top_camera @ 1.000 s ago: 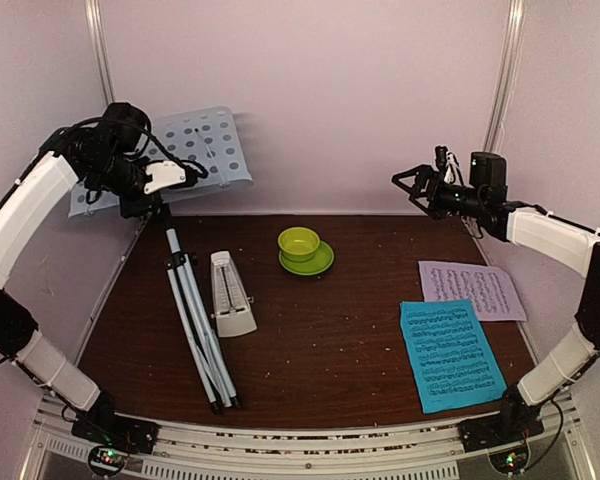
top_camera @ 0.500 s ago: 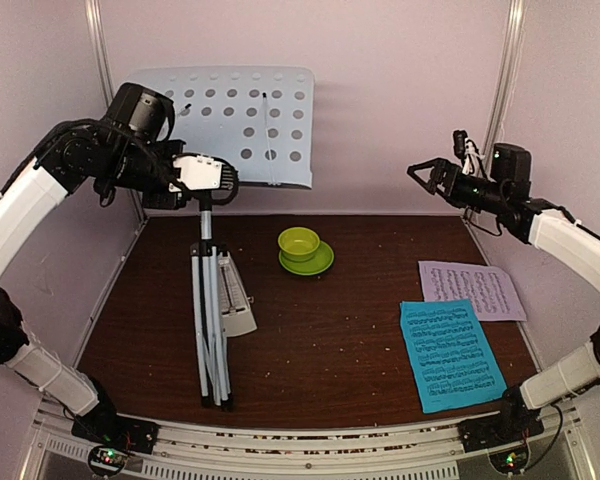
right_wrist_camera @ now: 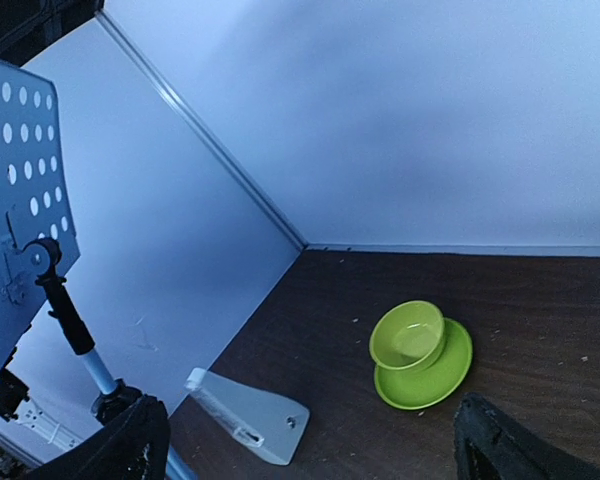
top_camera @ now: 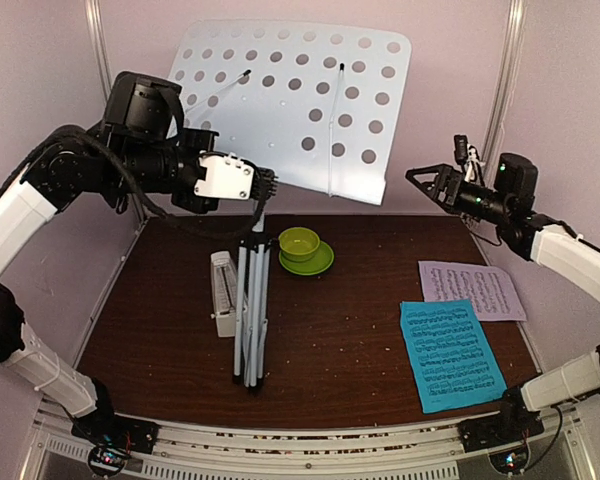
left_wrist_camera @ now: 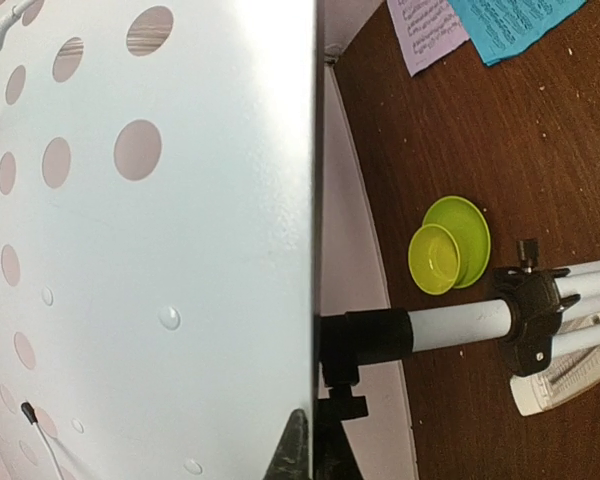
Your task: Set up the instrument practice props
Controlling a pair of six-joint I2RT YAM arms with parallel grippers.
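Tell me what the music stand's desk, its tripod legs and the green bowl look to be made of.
Music stand: its desk looks like pale, smooth plastic or painted sheet metal, an even low sheen with punched round holes; unclear which. Tripod legs: silvery tubes, likely metal, joined by a black collar. Bowl: glossy lime-green with soft highlights, probably plastic or glazed ceramic.

Place: a robot test cell of the kind found in a lab.
Walls: plain pale lilac panels (top_camera: 450, 60) box in the far, left and right sides, with aluminium posts (top_camera: 505, 80) at the far corners.
Tabletop: a dark brown tabletop (top_camera: 330, 340), flecked with pale crumbs, fills the floor of the box.
Mounting: a white-and-black left arm (top_camera: 20, 215) and right arm (top_camera: 580, 255) rise from bases on a slotted metal rail (top_camera: 310, 435) along the near edge.
Wiring: black cables (top_camera: 80, 135) run loose along the left arm; small green lights (top_camera: 107, 458) glow at the bases.
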